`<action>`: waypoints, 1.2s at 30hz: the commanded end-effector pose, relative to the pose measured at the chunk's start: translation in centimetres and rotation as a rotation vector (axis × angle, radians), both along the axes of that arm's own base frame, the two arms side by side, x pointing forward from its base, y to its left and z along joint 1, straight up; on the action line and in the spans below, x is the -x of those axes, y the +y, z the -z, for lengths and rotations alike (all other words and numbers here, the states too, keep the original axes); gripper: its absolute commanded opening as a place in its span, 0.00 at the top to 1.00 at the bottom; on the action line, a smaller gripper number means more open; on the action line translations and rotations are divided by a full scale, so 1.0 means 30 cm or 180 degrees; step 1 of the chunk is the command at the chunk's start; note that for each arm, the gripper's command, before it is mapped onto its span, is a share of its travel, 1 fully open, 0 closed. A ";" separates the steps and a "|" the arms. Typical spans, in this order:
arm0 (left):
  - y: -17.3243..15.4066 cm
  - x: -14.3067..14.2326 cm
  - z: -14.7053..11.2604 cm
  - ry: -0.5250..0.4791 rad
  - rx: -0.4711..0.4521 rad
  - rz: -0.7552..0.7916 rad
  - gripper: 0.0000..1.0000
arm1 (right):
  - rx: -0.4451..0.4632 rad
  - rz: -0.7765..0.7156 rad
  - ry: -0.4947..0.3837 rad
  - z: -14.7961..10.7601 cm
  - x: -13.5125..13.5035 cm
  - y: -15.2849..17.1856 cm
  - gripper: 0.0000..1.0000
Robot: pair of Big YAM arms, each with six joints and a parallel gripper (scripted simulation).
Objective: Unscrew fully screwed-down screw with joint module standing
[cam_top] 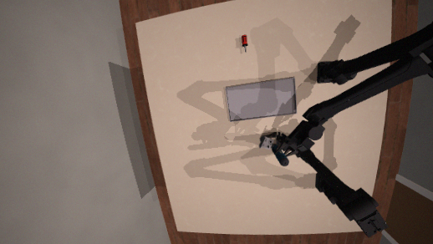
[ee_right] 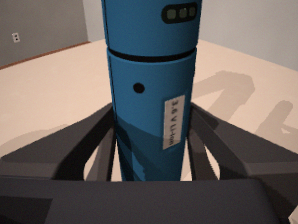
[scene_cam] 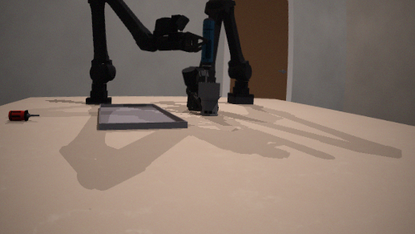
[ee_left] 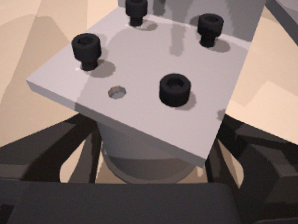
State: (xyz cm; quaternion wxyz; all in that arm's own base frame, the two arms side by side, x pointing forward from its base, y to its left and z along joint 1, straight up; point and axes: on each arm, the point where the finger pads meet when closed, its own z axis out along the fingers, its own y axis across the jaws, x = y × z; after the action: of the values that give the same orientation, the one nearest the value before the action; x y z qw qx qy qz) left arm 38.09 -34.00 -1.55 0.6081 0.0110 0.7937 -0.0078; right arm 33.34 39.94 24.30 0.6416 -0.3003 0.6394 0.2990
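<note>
The joint module stands upright on the table next to the tray. Its grey bracket plate fills the left wrist view and carries four black socket screws and one empty hole. The near right screw sits lowest; the others stand raised. My left gripper is shut on the module's round body below the plate. My right gripper is shut on the blue electric screwdriver and holds it upright above the module. I cannot see its tip.
A shallow grey tray lies just beside the module. A small red screwdriver lies far off near the table's edge. Both arms crowd the space around the module.
</note>
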 end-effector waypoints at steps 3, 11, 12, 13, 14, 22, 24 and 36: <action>-0.008 0.022 0.031 0.0003 -0.0028 0.0042 0.41 | -0.0180 0.0011 -0.0194 -0.100 -0.008 0.004 0.58; -0.008 0.022 0.031 0.0003 -0.0028 0.0042 0.41 | -0.0155 0.0007 -0.0175 -0.082 -0.001 0.000 0.58; -0.008 0.022 0.031 0.0003 -0.0028 0.0042 0.41 | -0.0155 0.0007 -0.0175 -0.082 -0.001 0.000 0.58; -0.008 0.022 0.031 0.0003 -0.0028 0.0042 0.41 | -0.0155 0.0007 -0.0175 -0.082 -0.001 0.000 0.58; -0.008 0.022 0.031 0.0003 -0.0028 0.0042 0.41 | -0.0155 0.0007 -0.0175 -0.082 -0.001 0.000 0.58; -0.008 0.022 0.031 0.0003 -0.0028 0.0042 0.41 | -0.0141 0.0004 -0.0164 -0.072 0.004 -0.003 0.58; -0.008 0.022 0.031 0.0003 -0.0028 0.0042 0.41 | -0.0157 0.0003 -0.0176 -0.083 0.001 0.003 0.58; -0.008 0.022 0.031 0.0003 -0.0028 0.0042 0.41 | -0.0171 0.0003 -0.0188 -0.093 -0.002 0.006 0.58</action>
State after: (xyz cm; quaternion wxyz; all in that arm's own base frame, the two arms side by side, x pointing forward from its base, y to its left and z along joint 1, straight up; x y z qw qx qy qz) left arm 38.09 -34.00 -1.55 0.6081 0.0110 0.7937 -0.0078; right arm 33.31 39.90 24.21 0.6411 -0.3006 0.6398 0.2987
